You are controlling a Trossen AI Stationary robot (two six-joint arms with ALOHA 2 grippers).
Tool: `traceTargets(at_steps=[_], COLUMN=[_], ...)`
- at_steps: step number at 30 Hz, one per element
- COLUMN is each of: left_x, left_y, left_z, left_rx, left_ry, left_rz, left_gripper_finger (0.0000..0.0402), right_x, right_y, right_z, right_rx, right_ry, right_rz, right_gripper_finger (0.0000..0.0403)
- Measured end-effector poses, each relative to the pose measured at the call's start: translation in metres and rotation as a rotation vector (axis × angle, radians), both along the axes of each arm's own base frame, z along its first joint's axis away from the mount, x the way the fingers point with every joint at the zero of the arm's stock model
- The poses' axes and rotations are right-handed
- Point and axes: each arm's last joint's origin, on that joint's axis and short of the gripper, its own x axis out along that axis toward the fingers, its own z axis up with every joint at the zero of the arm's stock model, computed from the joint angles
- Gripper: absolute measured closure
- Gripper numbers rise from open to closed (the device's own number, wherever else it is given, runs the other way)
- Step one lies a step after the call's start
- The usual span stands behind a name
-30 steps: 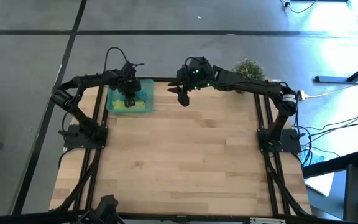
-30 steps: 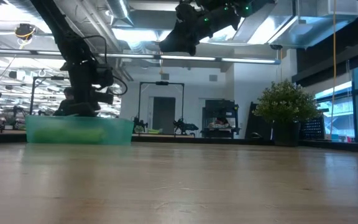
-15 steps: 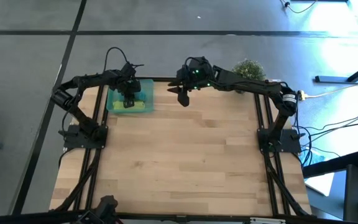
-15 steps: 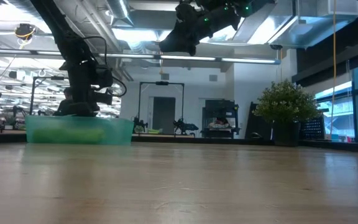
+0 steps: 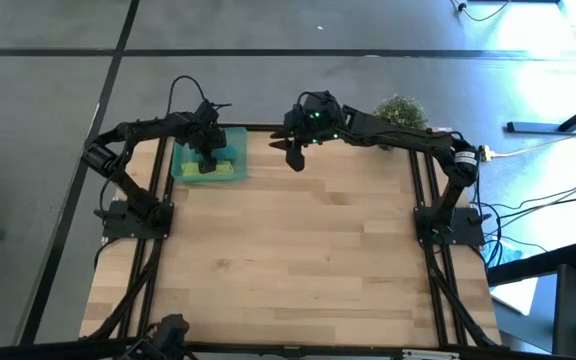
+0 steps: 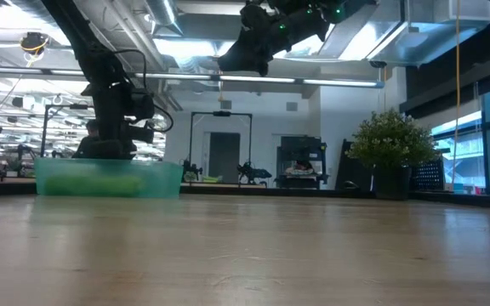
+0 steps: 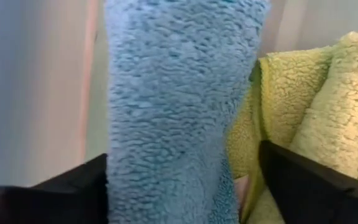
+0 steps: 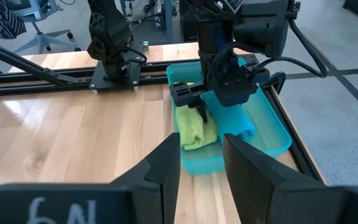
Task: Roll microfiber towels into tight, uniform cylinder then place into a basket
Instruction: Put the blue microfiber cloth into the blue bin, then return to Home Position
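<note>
Left wrist view: teal roll between the fingers, one slip from coming undone

Left wrist view shows the teal towel (image 7: 179, 112) rolled into a cylinder and standing between the left gripper's two dark fingers (image 7: 303, 186), which sit apart on either side of it. They have just let go of it. The lime-green towel (image 7: 303, 106) lies folded or rolled just beside it, touching along one edge.

From above, the left gripper (image 5: 208, 158) is down inside the basket (image 5: 236, 135), at the far left corner of the table (image 5: 298, 260). The right wrist view confirms both towels are in the basket (image 8: 272, 124), green on one side, teal on the other, with the gripper (image 8: 194, 102) low between them.

The right gripper (image 5: 294, 153) hangs in the air near the far edge, well apart from the basket, its fingers (image 8: 166, 168) parted and holding nothing.

Risks, as I judge them:
- The plush cloth may cling to the finger pads, so a lift could drag the teal roll up and loosen it.
- A sideways exit could knock the green towel and unroll it.
- The fingers are close to the basket's low rim; catching it could shift or tip the light tray.
</note>
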Motion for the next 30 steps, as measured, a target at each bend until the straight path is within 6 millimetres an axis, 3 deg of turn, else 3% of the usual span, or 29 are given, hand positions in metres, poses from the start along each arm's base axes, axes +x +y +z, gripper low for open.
traceTargets(at_steps=[4,6,16,21,25,30], left_x=[0.001,0.002,0.008,0.01,0.011,0.007], left_y=[0.001,0.004,0.016,0.018,0.0,-0.049], left_z=[0.002,0.008,0.052,0.084,0.121,0.167], left_rx=[0.008,0.014,-0.004,-0.011,0.054,0.126], left_ry=[0.002,0.01,0.075,0.026,-0.066,-0.262], left_rz=[0.003,0.005,0.015,0.145,0.167,0.158], left_gripper_finger=[0.0019,0.0006,0.0002,0.0005,0.0002,0.0006], right_x=[0.0,0.0,0.0,0.0,0.0,0.0], right_y=[0.0,0.0,0.0,0.0,0.0,0.0], right_z=[0.0,0.0,0.0,0.0,0.0,0.0], right_rx=[0.001,0.0,0.001,0.001,0.001,0.001], right_ry=[0.0,0.0,0.001,0.001,0.0,0.0], right_rz=[-0.001,0.0,0.0,0.0,0.0,-0.001], right_gripper_finger=[0.0281,0.0281,0.0281,0.0281,0.0281,0.0281])
